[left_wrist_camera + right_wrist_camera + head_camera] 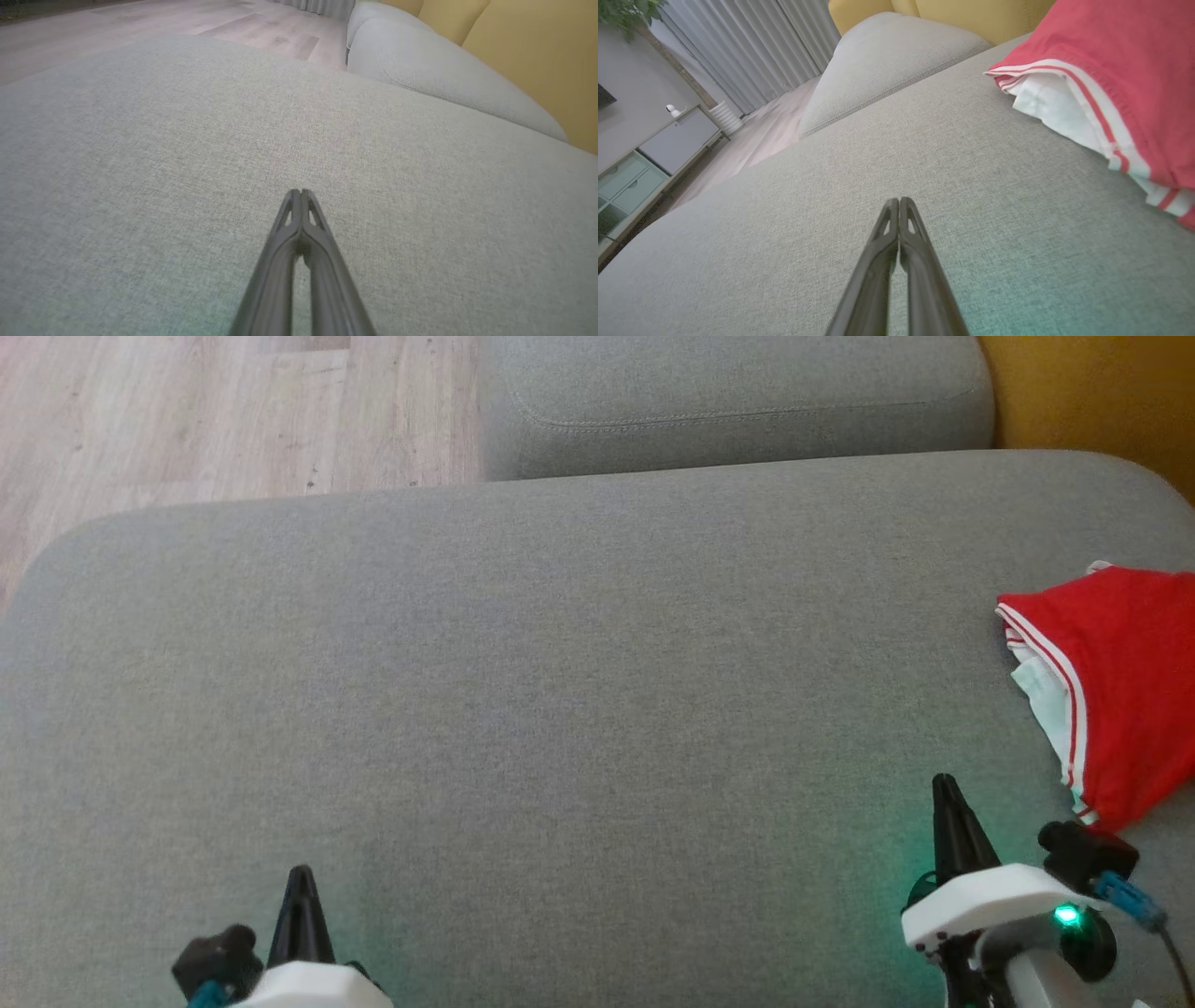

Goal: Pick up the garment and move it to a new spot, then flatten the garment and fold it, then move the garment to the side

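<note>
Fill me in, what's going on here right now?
Nothing is in hand. The left end effector and the right end effector are both shut and empty, poised over the grey cushion. The red garment, trimmed in white with red stripes, lies at the cushion's right edge, beside the right end effector and not touching it. I can't tell from here whether it is neatly folded.

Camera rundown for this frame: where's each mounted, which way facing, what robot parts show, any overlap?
Head view: on the head, facing down at grey cushion; left gripper lower left, right gripper lower right.
Left wrist view: along its shut fingers, across the cushion towards the wood floor.
Right wrist view: along its shut fingers, red garment at right.
Shared: head and right wrist both show the garment.
</note>
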Controlling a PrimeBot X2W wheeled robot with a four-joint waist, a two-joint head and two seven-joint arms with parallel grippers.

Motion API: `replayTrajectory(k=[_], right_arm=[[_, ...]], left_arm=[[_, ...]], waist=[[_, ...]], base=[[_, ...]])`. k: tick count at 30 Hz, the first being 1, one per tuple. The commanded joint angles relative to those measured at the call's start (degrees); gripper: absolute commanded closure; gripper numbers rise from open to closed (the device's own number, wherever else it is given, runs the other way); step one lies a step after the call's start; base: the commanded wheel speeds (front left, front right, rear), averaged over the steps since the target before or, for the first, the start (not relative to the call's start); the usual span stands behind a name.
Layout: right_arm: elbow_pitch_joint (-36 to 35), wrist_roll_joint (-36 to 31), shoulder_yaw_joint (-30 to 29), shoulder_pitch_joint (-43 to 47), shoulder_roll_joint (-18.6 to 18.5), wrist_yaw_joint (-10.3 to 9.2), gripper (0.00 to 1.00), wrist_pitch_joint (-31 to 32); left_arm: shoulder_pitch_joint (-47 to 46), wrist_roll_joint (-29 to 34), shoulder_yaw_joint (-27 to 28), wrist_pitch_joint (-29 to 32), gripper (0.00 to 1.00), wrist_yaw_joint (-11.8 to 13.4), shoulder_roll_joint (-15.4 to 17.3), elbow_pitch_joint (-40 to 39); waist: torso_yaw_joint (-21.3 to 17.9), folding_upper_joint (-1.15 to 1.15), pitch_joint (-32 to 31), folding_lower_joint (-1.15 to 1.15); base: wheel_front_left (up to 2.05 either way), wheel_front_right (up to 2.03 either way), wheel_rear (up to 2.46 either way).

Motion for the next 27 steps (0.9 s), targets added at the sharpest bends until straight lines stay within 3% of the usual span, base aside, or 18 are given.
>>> replayTrajectory(k=[1, 27], right_arm=[[-2.31, 1.58, -0.18, -2.38, -0.1, 0.03, 1.0, 0.27], [-6.46, 17.27, -2.08, -1.71, -0.14, 0.07, 1.0, 4.47]], left_arm=[[-2.54, -1.44, 0.97, 0.43, 1.0, -0.23, 0.13, -2.0], [-3.18, -17.74, 3.36, 4.63, 1.0, -2.69, 0.21, -5.23]], waist=[[0.0, 0.0, 0.0, 0.0], [0.05, 0.0, -0.06, 0.0]], base=[[0.0, 0.0, 0.0], [0.0, 0.0, 0.0]])
